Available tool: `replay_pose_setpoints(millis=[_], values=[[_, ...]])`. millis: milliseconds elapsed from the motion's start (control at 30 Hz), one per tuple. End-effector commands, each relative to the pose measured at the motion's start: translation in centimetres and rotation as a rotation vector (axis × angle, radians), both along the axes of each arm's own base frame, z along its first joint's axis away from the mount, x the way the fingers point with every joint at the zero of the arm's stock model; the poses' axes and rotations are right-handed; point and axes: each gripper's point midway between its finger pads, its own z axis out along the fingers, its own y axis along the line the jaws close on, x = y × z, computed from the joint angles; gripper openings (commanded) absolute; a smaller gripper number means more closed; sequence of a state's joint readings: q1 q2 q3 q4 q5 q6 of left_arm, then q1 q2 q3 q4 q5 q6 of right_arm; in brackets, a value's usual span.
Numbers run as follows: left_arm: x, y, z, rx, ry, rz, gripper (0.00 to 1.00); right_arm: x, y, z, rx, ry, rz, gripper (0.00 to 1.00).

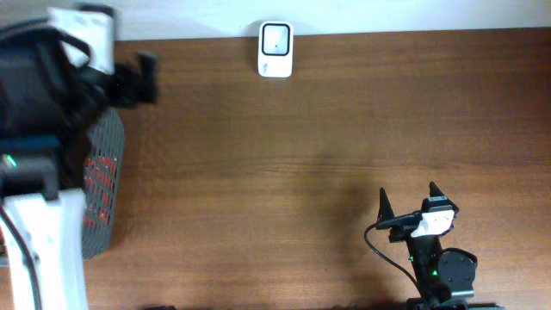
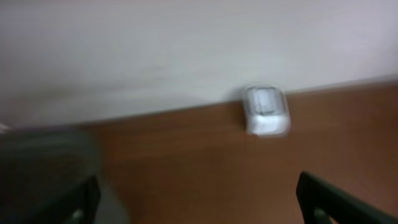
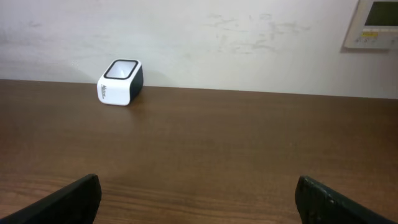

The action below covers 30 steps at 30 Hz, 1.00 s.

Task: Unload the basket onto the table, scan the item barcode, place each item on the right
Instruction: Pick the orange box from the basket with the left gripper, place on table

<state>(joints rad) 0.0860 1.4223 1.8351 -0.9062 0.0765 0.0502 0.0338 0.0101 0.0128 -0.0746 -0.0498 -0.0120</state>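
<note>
Far left, the basket (image 1: pixel 110 138) holds red items (image 1: pixel 99 176), seen through its mesh. Your left gripper (image 2: pixel 199 206) is spread wide and empty. The scanner (image 1: pixel 275 50) sits at the table's (image 1: pixel 258 172) far edge. Your right gripper (image 1: pixel 409 200) is spread and empty, well apart from it.

The scanner (image 1: pixel 275 49) sits on the counter (image 1: pixel 284 172) at its far edge, against the wall (image 3: pixel 199 37). From the right tool (image 1: pixel 408 189) it lies well ahead and to the left; from the left tool (image 2: pixel 198 180) it lies ahead and to the right. A mesh basket (image 1: pixel 103 185) stands on the counter behind the left tool. A wall panel (image 3: pixel 373 23) hangs ahead of the right tool, up and to the right.
</note>
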Motion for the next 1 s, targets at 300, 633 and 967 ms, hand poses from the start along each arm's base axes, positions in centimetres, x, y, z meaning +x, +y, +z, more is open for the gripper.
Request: replay_pose_setpoints(millis=[300, 633, 967], values=[[-5.0, 24.1, -13.4, -0.011, 0.393, 0.811, 0.98, 0.0, 0.2, -0.2, -0.006, 0.001, 0.011, 0.98], [-6.6, 21.6, -29.2, -0.121, 0.721, 0.716, 0.79, 0.0, 0.2, -0.2, -0.006, 0.001, 0.011, 0.98], [-7.2, 21.3, -32.6, -0.121, 0.732, 0.713, 0.56, 0.0, 0.2, -0.2, -0.006, 0.001, 0.011, 0.98]])
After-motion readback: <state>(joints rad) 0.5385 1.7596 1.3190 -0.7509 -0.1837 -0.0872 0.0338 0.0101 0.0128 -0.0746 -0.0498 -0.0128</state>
